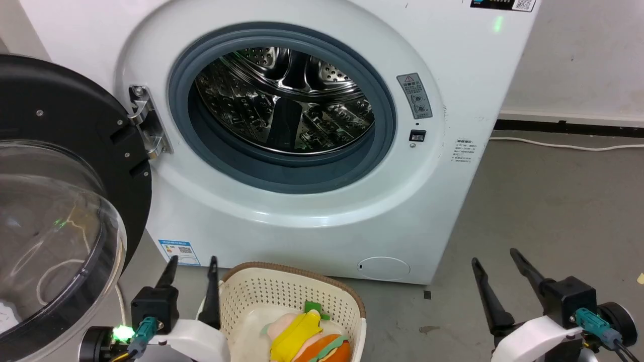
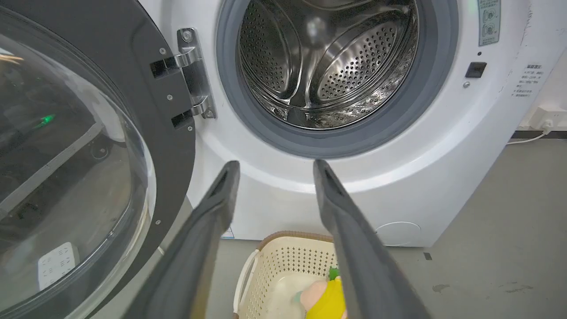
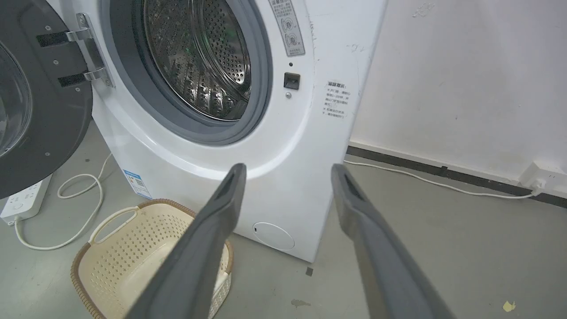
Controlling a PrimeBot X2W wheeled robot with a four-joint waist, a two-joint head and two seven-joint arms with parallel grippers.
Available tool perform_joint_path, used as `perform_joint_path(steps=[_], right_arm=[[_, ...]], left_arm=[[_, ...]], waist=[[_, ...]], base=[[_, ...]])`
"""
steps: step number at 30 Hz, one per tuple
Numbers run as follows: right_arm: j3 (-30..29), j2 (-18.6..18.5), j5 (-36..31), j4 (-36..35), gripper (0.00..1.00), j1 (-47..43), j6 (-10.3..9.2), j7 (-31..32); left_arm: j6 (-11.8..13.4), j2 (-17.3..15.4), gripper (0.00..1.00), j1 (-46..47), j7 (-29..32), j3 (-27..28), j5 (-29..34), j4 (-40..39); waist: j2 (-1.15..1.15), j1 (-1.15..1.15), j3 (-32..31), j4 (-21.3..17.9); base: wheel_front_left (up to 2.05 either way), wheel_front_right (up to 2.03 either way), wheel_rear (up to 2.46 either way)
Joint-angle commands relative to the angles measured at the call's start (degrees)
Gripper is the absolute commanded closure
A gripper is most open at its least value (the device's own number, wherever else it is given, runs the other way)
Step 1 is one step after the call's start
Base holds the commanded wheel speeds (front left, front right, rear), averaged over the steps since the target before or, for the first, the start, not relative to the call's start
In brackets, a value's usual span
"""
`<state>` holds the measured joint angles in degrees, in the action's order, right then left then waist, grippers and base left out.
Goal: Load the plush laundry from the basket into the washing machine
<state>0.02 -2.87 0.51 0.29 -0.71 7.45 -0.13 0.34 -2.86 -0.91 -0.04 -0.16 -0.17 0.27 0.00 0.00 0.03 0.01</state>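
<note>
The plush laundry [image 1: 304,337] lies in the cream basket [image 1: 282,289] on the floor before the washing machine [image 1: 312,221]; its yellow, peach, green and orange parts show. The washer's door [image 1: 55,216] stands swung wide to the left, and the steel drum [image 1: 284,100] looks bare inside. My left gripper [image 1: 192,260] hangs open just left of the basket, above floor level. My right gripper [image 1: 495,254] is open well to the right of the basket, with nothing between its fingers. In the left wrist view the plush [image 2: 325,297] peeks out beside the right finger [image 2: 354,248].
A white power strip [image 3: 24,201] with a looping cable [image 3: 84,217] lies on the floor under the open door. Another white cable [image 1: 563,146] runs along the wall at the right. Bare grey floor [image 1: 548,211] spreads right of the washer.
</note>
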Motion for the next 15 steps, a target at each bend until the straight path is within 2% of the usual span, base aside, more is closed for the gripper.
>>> perform_joint_path(steps=[1, 15], right_arm=[[-0.23, 0.00, 0.56, -0.01, 0.00, -0.29, 0.00, -0.48], [-0.60, 0.00, 2.36, -0.74, 0.00, -0.37, 0.01, -2.15]], left_arm=[[-0.14, 0.00, 0.00, 0.00, -0.49, -0.29, -0.24, 0.05], [-1.12, -0.51, 0.00, 0.82, -2.17, -2.14, -1.01, 0.70]], waist=[[0.00, 0.00, 0.06, 0.00], [0.00, 0.00, 2.39, -0.82]], base=[[0.00, 0.00, 0.00], [0.00, 0.00, 0.00]])
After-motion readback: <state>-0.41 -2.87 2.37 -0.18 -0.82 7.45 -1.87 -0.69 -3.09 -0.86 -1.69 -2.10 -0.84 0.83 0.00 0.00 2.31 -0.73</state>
